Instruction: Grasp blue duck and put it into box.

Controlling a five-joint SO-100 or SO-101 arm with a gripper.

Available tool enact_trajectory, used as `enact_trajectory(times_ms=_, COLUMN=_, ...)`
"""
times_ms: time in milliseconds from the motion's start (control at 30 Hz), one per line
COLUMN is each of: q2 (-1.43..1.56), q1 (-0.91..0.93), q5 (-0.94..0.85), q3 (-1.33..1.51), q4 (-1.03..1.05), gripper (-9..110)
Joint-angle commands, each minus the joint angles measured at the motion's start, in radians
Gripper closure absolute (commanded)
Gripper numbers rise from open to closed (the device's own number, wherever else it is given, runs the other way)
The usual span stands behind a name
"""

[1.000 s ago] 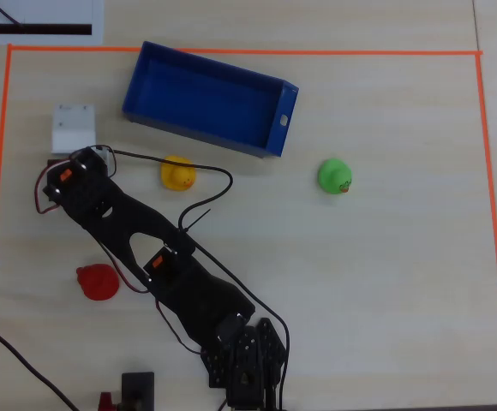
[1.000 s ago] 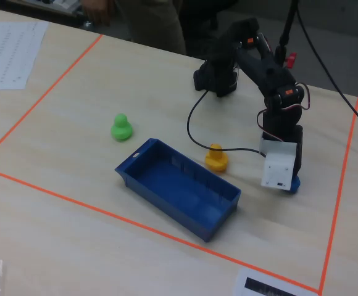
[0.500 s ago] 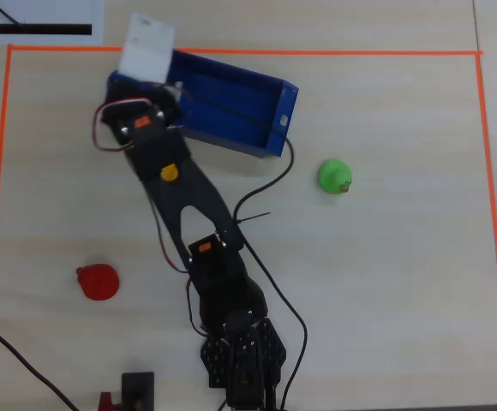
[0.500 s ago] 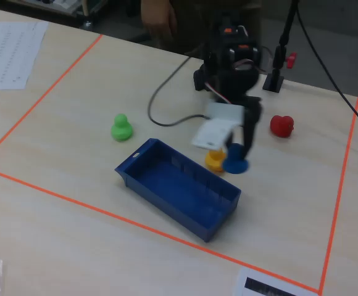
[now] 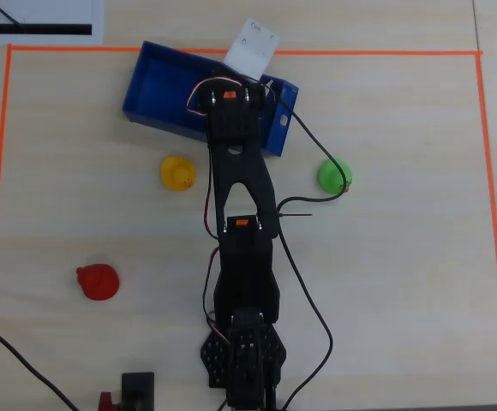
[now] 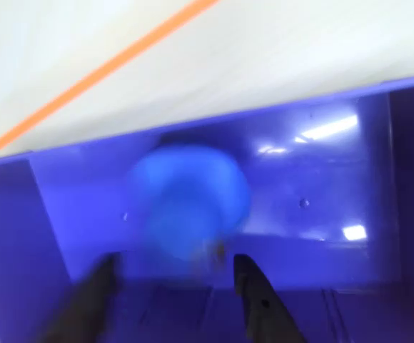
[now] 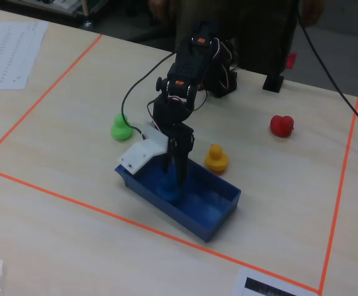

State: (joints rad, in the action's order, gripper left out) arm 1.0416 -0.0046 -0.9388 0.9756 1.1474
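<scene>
A rounded, glossy blue duck (image 6: 190, 204) sits blurred inside the smooth-walled blue box (image 7: 219, 217). The black end effector (image 6: 173, 268) hangs above it, fingers spread apart.

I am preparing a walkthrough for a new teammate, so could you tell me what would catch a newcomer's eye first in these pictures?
The black arm reaches over the blue box near the orange tape line, its gripper lowered inside. In the wrist view a blurred blue duck sits in the box just beyond the parted fingertips. Around it on the table stand a yellow duck, a green duck and a round red object.
</scene>
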Motion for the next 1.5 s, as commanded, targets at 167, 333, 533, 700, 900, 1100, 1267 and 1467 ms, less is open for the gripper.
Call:
enact_trajectory(times_ms=167, q2=0.474, q1=0.014, q5=0.064, q3=0.198, q4=-0.032, gripper=101)
enact_trajectory(times_ms=333, q2=1.066, q1=-0.084, q5=0.046, q3=0.825, q4=-0.183, gripper=101)
enact_trajectory(times_ms=533, q2=1.655, q1=-0.238, q5=0.057, q3=1.54, q4=-0.235, gripper=101)
enact_trajectory(times_ms=700, q2=1.953, q1=-0.202, q5=0.029, q3=1.928, q4=-0.245, gripper=101)
enact_trajectory(times_ms=900, q2=2.264, q1=-0.152, q5=-0.032, q3=2.134, q4=-0.043, gripper=101)
enact_trajectory(times_ms=1100, q2=2.267, q1=-0.114, q5=-0.167, q3=2.134, q4=0.143, gripper=101)
enact_trajectory(times_ms=1267, q2=2.269, q1=-0.038, q5=-0.209, q3=2.134, q4=0.153, gripper=100)
enact_trajectory(times_ms=1467, q2=2.269, q1=-0.034, q5=-0.21, q3=2.134, q4=0.153, gripper=98)
